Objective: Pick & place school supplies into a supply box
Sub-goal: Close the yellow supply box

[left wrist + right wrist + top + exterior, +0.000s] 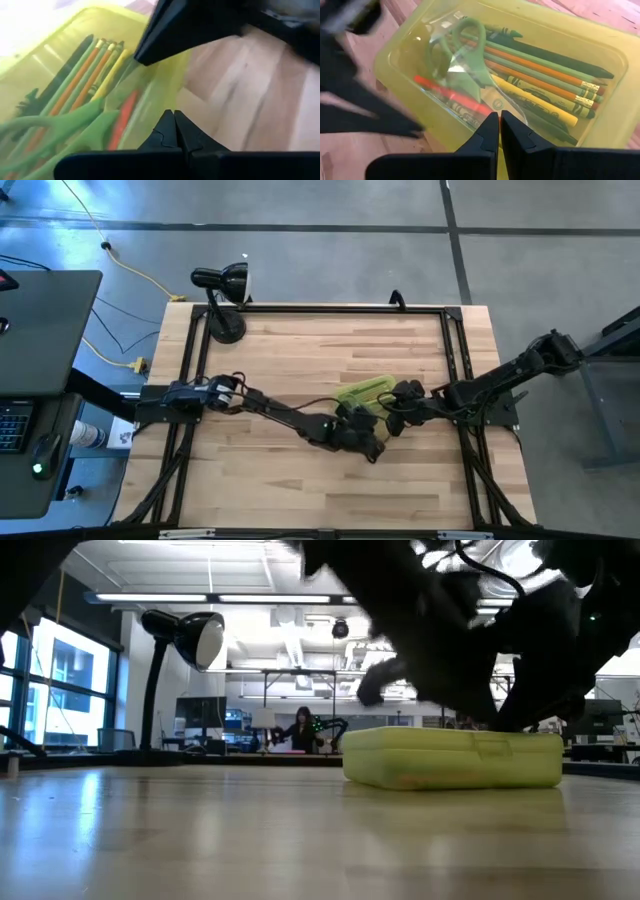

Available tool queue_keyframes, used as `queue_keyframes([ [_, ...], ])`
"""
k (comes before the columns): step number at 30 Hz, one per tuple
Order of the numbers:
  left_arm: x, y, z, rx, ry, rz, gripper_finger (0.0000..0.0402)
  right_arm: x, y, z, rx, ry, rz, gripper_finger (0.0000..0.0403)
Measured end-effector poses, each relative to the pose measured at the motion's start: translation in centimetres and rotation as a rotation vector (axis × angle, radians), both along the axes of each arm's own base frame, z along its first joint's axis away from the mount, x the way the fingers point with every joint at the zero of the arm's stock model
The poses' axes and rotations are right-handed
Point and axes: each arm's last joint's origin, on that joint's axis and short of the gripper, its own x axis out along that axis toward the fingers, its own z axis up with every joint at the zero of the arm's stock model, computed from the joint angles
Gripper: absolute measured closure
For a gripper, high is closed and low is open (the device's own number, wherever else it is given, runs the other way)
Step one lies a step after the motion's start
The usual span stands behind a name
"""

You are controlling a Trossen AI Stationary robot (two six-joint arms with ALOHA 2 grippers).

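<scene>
Supply box [365,391] closed at mid-table — translucent yellow-green.

Through its lid are seen green-handled scissors [462,55], a red-pink marker [451,95] and pencils [540,75]. Left gripper [173,131] and right gripper [499,131] are clenched empty over it; beyond, a black desk lamp [222,290].
</scene>
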Motion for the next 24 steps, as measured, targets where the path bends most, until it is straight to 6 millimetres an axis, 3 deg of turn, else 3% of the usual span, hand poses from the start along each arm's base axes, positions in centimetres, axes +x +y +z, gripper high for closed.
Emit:
queue_keyframes([
  [4,0.2,-0.8,2.7,-0.011,0.045,-0.040,0.0387,0.0,0.0,0.0,-0.001,-0.003,-0.001,0.0403],
  [10,0.0,-2.3,4.5,-0.017,0.056,-0.087,0.0392,0.1,0.0,0.1,0.003,-0.014,0.000,0.0403],
  [24,0.3,-2.3,0.5,-0.006,0.181,-0.088,0.0392,0.4,0.1,0.3,0.017,-0.053,-0.001,0.0403],
])
